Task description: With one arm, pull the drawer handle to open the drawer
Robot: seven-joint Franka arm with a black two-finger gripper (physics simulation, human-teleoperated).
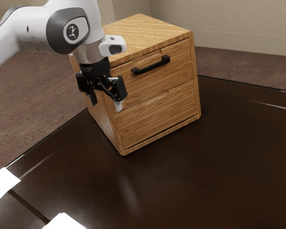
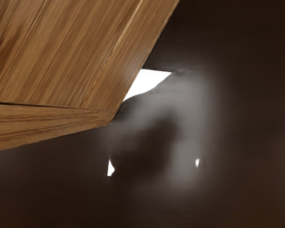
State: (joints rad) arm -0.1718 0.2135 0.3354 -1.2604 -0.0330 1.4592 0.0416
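The black handle (image 1: 150, 65) sits on the upper drawer (image 1: 177, 67) of a wooden cabinet (image 1: 148, 29), beyond the claw (image 1: 106, 101) and a little above it, its long axis level along the drawer front. The claw hangs by the cabinet's near corner, fingers apart, gripping nothing. The glossy dark bench (image 1: 205, 167) meets brown carpet (image 1: 43, 90) and a beige wall (image 1: 229, 16). The wrist view adds the cabinet's lower corner (image 2: 61, 47) and a glare on the bench (image 2: 247, 142).
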